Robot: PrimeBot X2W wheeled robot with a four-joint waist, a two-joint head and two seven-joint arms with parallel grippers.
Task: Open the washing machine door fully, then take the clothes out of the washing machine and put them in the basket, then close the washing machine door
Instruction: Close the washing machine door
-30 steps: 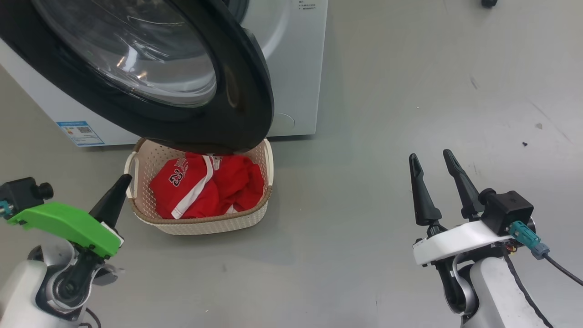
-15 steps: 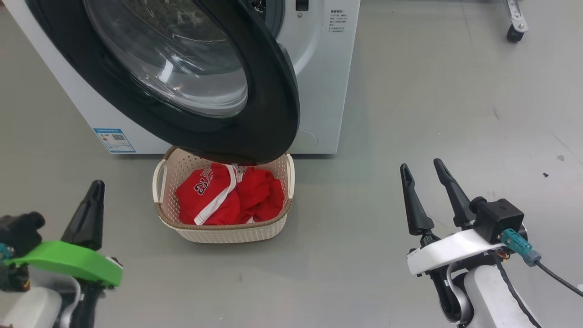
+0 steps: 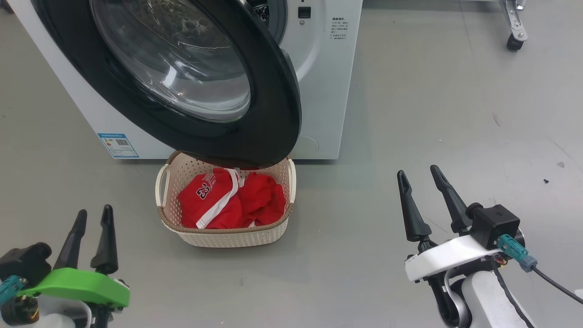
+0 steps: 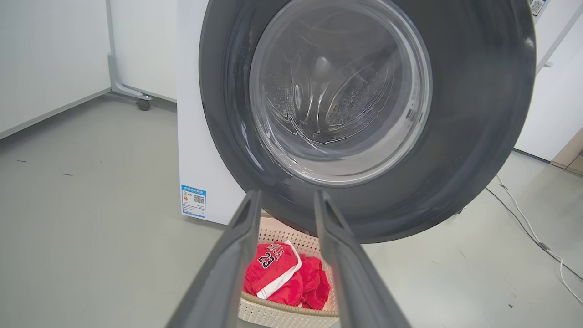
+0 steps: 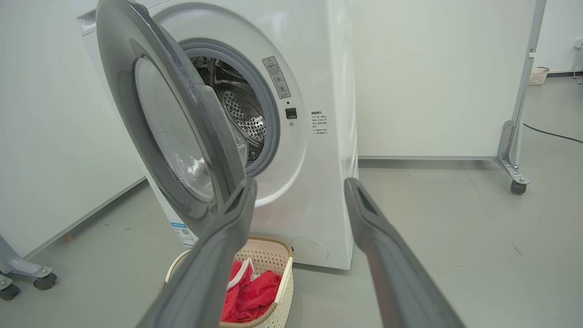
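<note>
Filling one basket, perhaps two red clothes

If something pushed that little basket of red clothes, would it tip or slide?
Probably slide: the basket sits low and wide on smooth floor. Likely light too, being perforated plastic holding only soft clothes.

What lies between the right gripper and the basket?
Bare grey floor: in the head view nothing stands between the right gripper and the basket.
</note>
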